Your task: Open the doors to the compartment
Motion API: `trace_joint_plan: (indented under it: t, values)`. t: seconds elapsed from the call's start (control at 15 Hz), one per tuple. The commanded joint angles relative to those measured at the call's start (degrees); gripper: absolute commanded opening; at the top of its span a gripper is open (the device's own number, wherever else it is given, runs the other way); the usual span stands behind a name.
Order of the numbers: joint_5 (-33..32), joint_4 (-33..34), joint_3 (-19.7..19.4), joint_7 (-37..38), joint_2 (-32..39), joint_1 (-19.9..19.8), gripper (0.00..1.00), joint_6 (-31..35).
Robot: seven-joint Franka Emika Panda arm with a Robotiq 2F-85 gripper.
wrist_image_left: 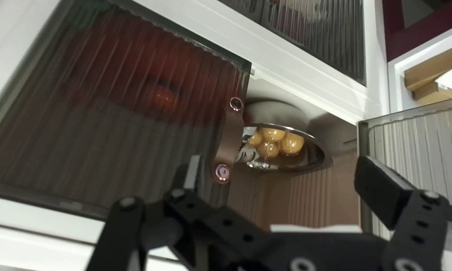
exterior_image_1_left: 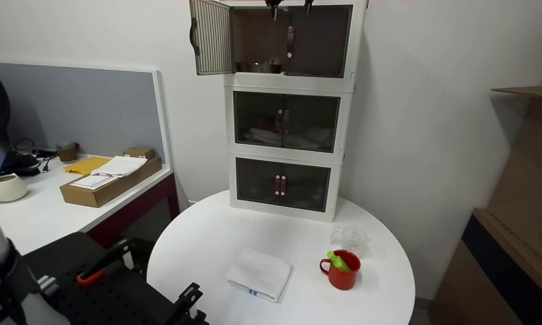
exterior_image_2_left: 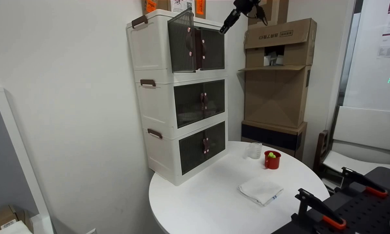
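- The closed door [exterior_image_1_left: 320,43], a smoky, finely ribbed panel, covers one half of the top compartment [exterior_image_1_left: 258,34]; by the look of it, the task stands half done.
- Its handle [exterior_image_1_left: 290,43], a brown strap with two shiny studs, runs upright along the free edge, lying below the robot's single claw [exterior_image_1_left: 291,15] in an exterior view.
- The claw's jaws stand spread wide with nothing in their hold; in the wrist view the handle shows in the gap, nearer one finger [wrist_image_left: 192,172], with no contact evident.
- The next move probably calls for lowering the claw to that handle, or hooking the free edge from the uncovered half.
- The open door [exterior_image_1_left: 214,40], a matching ribbed panel, juts from the compartment's opposite edge.
- Inside, a round, mirror-bright bowl [wrist_image_left: 282,113] cradles glossy yellow balls [wrist_image_left: 291,143].
- The boxy white cabinet [exterior_image_1_left: 289,81] rises from the far edge of a smooth, round table [exterior_image_1_left: 185,253].
- Between the cabinet and the table's near edge sit a folded cloth [exterior_image_1_left: 257,275], a glossy red mug [exterior_image_1_left: 345,273] and a clear jug [exterior_image_1_left: 354,237].
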Motion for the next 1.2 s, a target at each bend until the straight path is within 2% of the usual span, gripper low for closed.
trace_joint_plan:
  t: [0.0, 0.13, 0.2, 0.53, 0.87, 1.13]
  values:
    - [11.8, 3.1, 0.0, -12.7, 4.1, -1.4, 1.00, -4.4]
    - [14.6, 4.9, 0.0, -13.1, 6.4, -2.0, 1.00, -8.4]
    - [11.8, 1.5, -0.1, -11.2, 3.8, -1.2, 1.00, -4.9]
    - [13.6, 3.4, 0.2, -12.2, 5.8, -1.7, 1.00, -7.4]
    - [21.9, 3.8, 0.8, -20.4, 6.2, -2.7, 1.00, -16.0]
    - [25.0, 4.4, -0.5, -22.9, 6.6, -3.5, 1.00, -19.7]
